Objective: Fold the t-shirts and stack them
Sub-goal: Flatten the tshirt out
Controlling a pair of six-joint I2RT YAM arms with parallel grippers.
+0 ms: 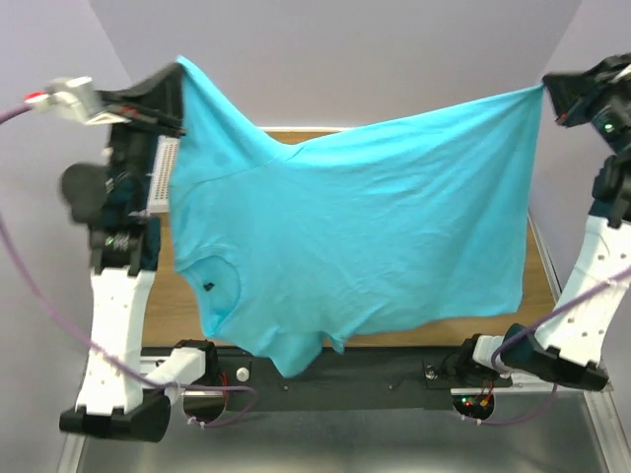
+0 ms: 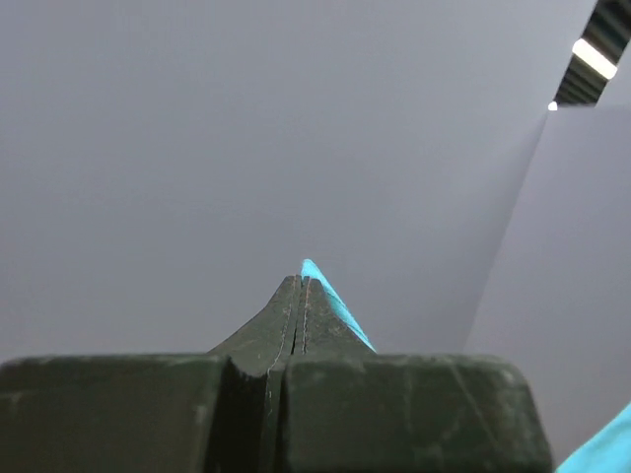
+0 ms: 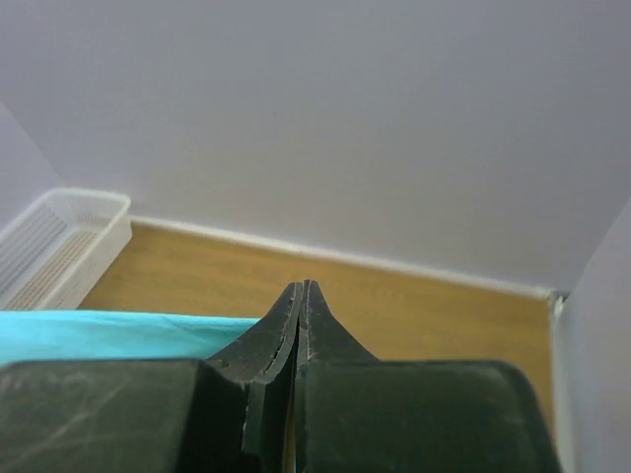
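We hold the t-shirt (image 1: 375,227) spread aloft, left gripper (image 1: 175,84) and right gripper (image 1: 548,91) clamped on its upper corners; it screens the table (image 1: 177,310) below and basket (image 1: 163,172) behind.

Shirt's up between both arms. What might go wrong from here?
1. The left gripper shows only a sliver of shirt at its tips; that corner may slip out.
2. The shirt hangs skewed, collar low on the left and the lower edge bunched; it may land creased.
3. The basket sits close by the left arm and might get bumped.
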